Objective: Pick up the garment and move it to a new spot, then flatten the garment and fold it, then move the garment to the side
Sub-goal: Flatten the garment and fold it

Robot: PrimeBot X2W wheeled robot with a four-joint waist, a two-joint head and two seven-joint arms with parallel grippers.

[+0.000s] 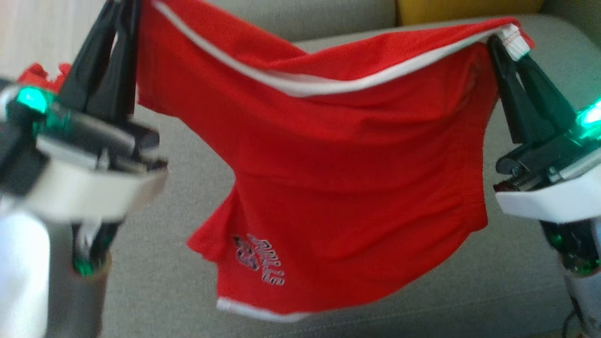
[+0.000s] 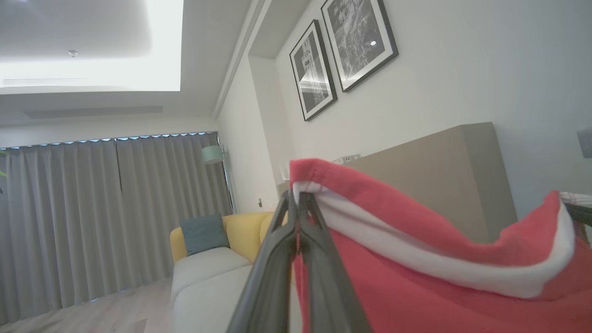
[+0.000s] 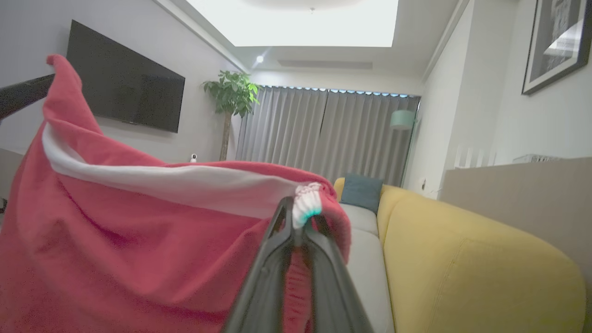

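Observation:
The garment (image 1: 338, 188) is a pair of red shorts with white trim and a small printed logo. It hangs in the air above a grey sofa seat (image 1: 178, 263), stretched between both arms along its white-striped side. At the upper left my left gripper (image 1: 123, 7) is shut on the leg-hem end of that side. The right gripper (image 1: 507, 44) is shut on the other end, at the upper right. In the left wrist view the left gripper (image 2: 296, 196) pinches the white-edged red cloth (image 2: 416, 277). The right wrist view has the right gripper (image 3: 296, 217) clamped on the bunched white waistband (image 3: 307, 203).
A yellow cushion (image 1: 469, 9) and the sofa's grey backrest (image 1: 305, 19) lie beyond the shorts. Another red cloth (image 1: 42, 75) lies at the far left. The wrist views look out on a yellow sofa arm (image 3: 462, 259), curtains (image 2: 115, 208), a wall television (image 3: 125, 88) and a plant (image 3: 231, 92).

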